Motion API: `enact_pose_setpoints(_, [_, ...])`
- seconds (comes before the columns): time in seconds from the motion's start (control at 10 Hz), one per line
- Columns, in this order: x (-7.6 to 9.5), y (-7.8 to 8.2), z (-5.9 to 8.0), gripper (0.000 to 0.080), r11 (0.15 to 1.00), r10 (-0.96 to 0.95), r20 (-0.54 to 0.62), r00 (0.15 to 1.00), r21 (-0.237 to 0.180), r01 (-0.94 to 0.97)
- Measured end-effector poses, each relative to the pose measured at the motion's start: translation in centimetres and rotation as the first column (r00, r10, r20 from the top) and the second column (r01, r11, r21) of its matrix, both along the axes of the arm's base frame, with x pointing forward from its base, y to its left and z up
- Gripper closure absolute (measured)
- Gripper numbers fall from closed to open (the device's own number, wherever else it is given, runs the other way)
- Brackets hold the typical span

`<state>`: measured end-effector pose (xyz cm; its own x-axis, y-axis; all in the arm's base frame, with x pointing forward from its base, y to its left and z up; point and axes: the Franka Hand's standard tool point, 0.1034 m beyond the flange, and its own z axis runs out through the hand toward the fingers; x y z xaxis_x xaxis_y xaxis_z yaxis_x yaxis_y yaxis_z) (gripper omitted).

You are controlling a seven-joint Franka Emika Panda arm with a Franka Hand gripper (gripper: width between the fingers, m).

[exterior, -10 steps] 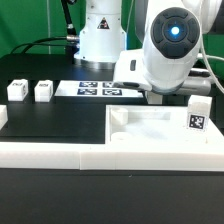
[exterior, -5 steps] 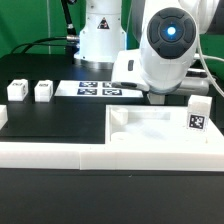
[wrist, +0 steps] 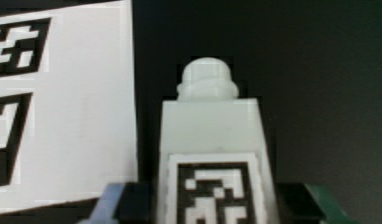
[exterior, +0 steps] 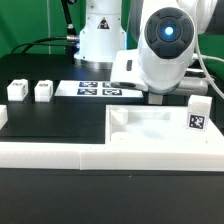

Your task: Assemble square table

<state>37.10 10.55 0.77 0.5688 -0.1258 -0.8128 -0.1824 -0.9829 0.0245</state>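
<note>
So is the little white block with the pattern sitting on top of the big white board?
No, the leg block is beside the marker board, on the black table.

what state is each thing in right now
fingers: closed on a leg, one on each side
leg between the fingers: lying flat on the table, tag up, gripped
two loose legs: lying on the exterior view's left, unattached
right leg: upright at the tabletop's edge, attached or not unclear
tabletop: lying flat
</note>
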Motion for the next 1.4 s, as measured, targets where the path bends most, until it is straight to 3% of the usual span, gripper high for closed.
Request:
enact_pose_setpoints(0.1, [0.2,-0.3,0.4,0.0513,1.0,0.01,-0.002,1.0,0.0,-0.01])
enact_pose_setpoints(0.3, [3.5,-1.9,5.2,0.0512,0.998,0.066,0.054,0.996,0.017,-0.067])
enact_pose_setpoints(0.4, [3.9,-2.7,6.7,0.0512,0.997,0.074,0.061,0.995,0.029,-0.076])
enact_pose_setpoints(0.5, [4.1,-3.3,7.4,0.0512,0.995,0.09,0.091,0.992,0.023,-0.092])
enact_pose_setpoints(0.6, [3.0,-3.4,7.5,0.0511,0.995,0.094,0.096,0.991,0.018,-0.096])
enact_pose_setpoints(0.7, [2.9,-3.4,7.3,0.0511,0.995,0.092,0.1,0.991,0.015,-0.094])
enact_pose_setpoints(0.9, [4.4,-3.4,7.4,0.0511,0.996,0.09,0.255,0.963,0.002,-0.094])
enact_pose_setpoints(1.0, [6.3,-4.5,9.5,0.0511,0.992,0.108,0.319,0.942,0.024,-0.122])
enact_pose_setpoints(1.1, [9.7,-5.5,12.0,0.0511,0.991,0.118,0.406,0.906,0.011,-0.134])
enact_pose_setpoints(1.2, [12.4,-6.0,13.4,0.0511,0.988,0.137,0.488,0.862,-0.01,-0.151])
enact_pose_setpoints(1.3, [14.2,-6.4,14.2,0.0511,0.985,0.161,0.553,0.817,-0.032,-0.172])
enact_pose_setpoints(1.4, [14.4,-6.3,13.9,0.0511,0.985,0.156,0.607,0.78,-0.041,-0.165])
